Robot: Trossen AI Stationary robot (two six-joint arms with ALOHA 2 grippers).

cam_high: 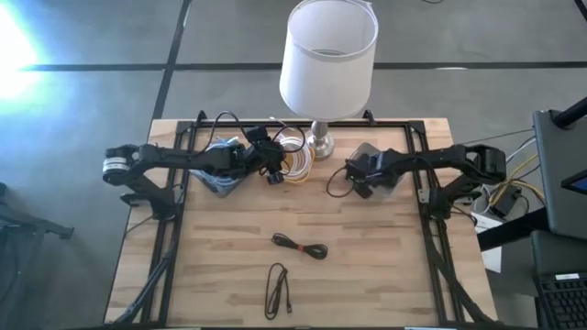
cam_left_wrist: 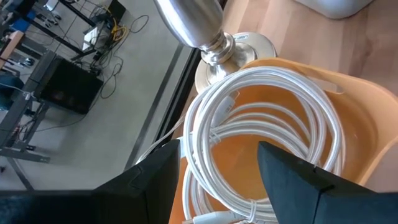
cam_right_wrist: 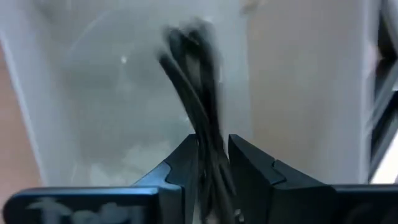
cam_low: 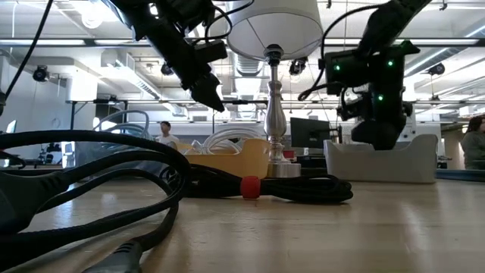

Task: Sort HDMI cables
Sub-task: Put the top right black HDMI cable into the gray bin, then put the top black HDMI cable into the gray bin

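My left gripper point(cam_high: 274, 170) point(cam_left_wrist: 217, 171) hovers open above the orange tray point(cam_left_wrist: 357, 106), in which white HDMI cable coils point(cam_left_wrist: 261, 112) lie; its fingers touch nothing. My right gripper point(cam_high: 354, 174) point(cam_right_wrist: 213, 146) is shut on a black HDMI cable bundle point(cam_right_wrist: 189, 81) over a grey tray point(cam_right_wrist: 93, 93) point(cam_high: 389, 183) right of the lamp. Light blue cables lie in another grey tray point(cam_high: 220, 181) under the left arm. Two more black bundles lie on the table, one with a red tie point(cam_high: 301, 246) point(cam_low: 303, 187) and one near the front edge point(cam_high: 278, 289). My right gripper pinches the black cable bundle point(cam_right_wrist: 208, 155) between its two fingers, which lie across the strands. The bundle runs on past the fingertips over the grey tray. A loop of the gripper's own wire sticks out beside it toward the lamp side.
A lamp with a white shade point(cam_high: 327, 57) and metal base point(cam_high: 321, 142) stands between the trays at the far edge. A black frame runs along the table's sides point(cam_high: 174, 229). The wooden middle of the table holds only the two black bundles. People show in the room behind point(cam_low: 164, 133).
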